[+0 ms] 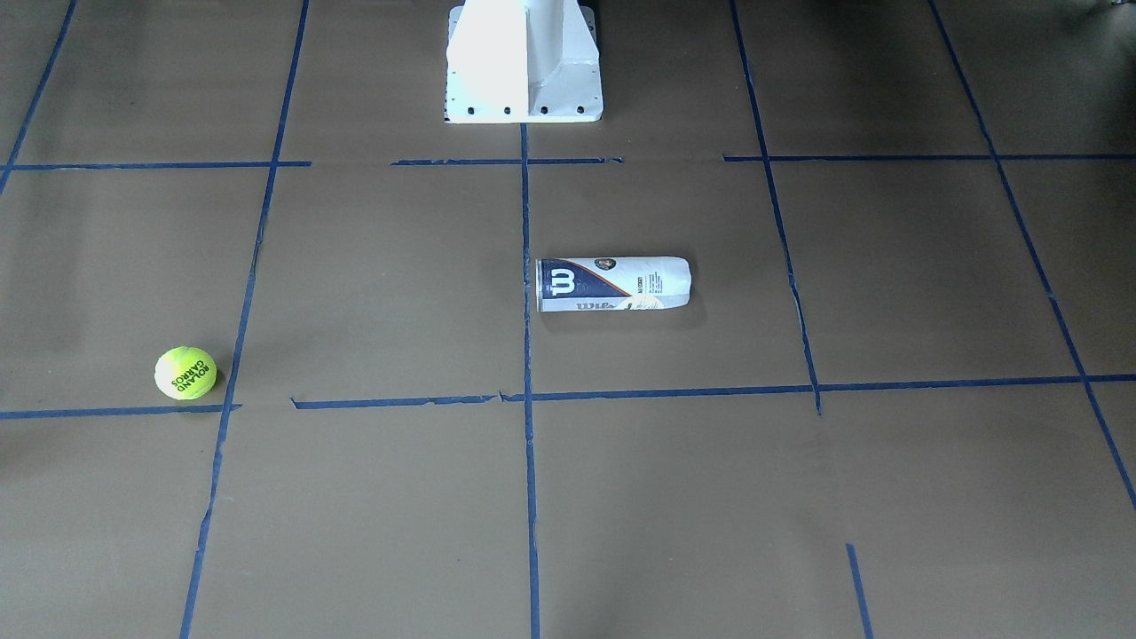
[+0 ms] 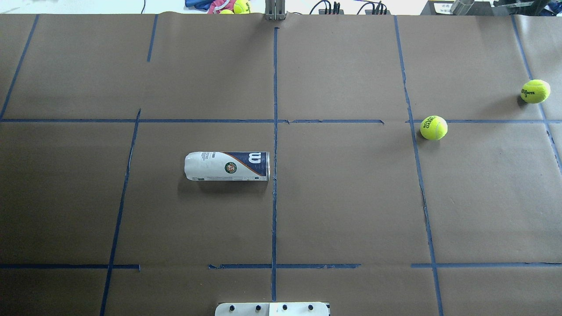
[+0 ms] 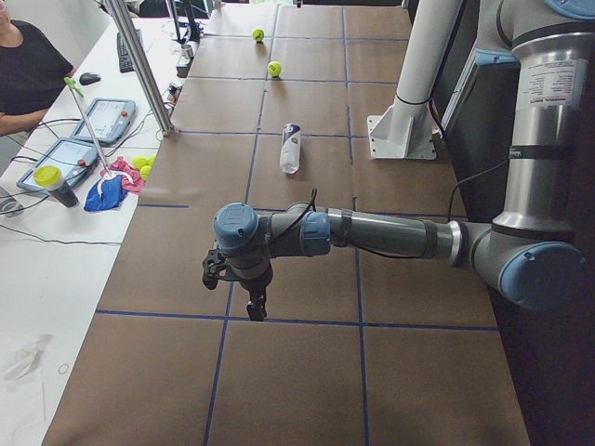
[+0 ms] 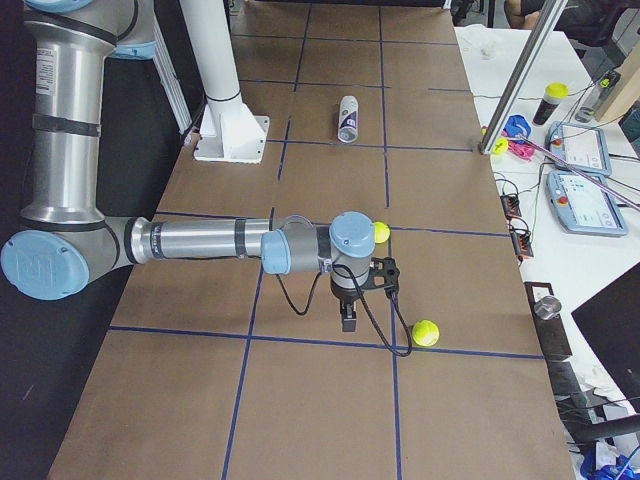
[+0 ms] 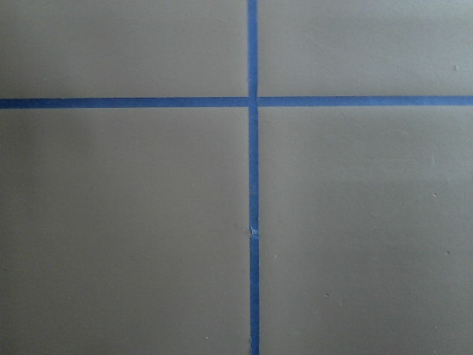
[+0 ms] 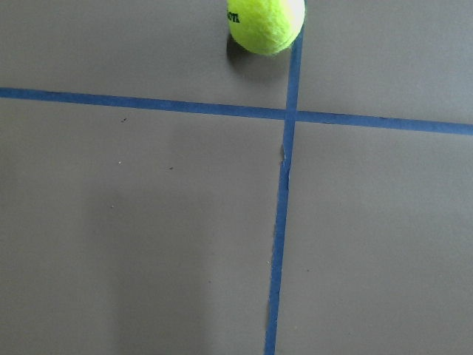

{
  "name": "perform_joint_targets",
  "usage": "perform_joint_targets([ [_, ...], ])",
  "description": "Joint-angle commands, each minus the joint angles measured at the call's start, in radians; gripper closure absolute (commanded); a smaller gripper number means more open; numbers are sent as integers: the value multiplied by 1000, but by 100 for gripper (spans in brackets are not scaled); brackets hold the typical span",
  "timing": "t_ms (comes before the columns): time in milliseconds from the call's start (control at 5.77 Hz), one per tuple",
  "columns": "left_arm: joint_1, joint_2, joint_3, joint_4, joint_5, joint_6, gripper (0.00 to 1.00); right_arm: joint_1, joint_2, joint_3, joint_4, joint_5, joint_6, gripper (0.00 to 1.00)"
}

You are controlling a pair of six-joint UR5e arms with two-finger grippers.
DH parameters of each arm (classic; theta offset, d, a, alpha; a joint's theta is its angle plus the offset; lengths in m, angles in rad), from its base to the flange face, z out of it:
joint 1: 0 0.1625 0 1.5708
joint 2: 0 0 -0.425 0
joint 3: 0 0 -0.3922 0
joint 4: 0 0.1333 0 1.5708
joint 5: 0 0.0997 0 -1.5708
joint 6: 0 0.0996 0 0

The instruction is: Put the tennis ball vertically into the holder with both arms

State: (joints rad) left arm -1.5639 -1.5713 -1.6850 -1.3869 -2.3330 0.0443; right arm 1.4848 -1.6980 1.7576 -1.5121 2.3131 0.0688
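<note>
The tennis ball (image 1: pixel 185 373) with "ROLAND GARROS" lettering lies on the brown paper; it also shows in the overhead view (image 2: pixel 434 127). The holder (image 1: pixel 612 284) lies on its side near the table's middle, also in the overhead view (image 2: pixel 227 166). My left gripper (image 3: pixel 253 308) shows only in the exterior left view, pointing down over the paper, far from the holder. My right gripper (image 4: pixel 347 321) shows only in the exterior right view, pointing down, with the tennis ball (image 4: pixel 380 232) just beyond its arm. I cannot tell whether either is open or shut.
A second yellow ball (image 2: pixel 535 91) marked Wilson (image 4: pixel 426 332) lies near the table's right end, close to my right gripper; a ball, probably this one, shows at the top of the right wrist view (image 6: pixel 264 22). The white pedestal (image 1: pixel 524 62) stands at the robot's side. A person (image 3: pixel 28 74) sits by a side table.
</note>
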Motion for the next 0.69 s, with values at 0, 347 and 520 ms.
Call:
perform_joint_targets([
  [0,7,13,-53,2,24,3,0,-1,-2,-3,-3,-1,2,0],
  [347,7,16,-59,-1,18,-1,0,-3,-2,-4,-5,6,2,0],
  [520,7,17,-58,-3,17,-3,0,-3,-2,-1,-4,6,3,0],
])
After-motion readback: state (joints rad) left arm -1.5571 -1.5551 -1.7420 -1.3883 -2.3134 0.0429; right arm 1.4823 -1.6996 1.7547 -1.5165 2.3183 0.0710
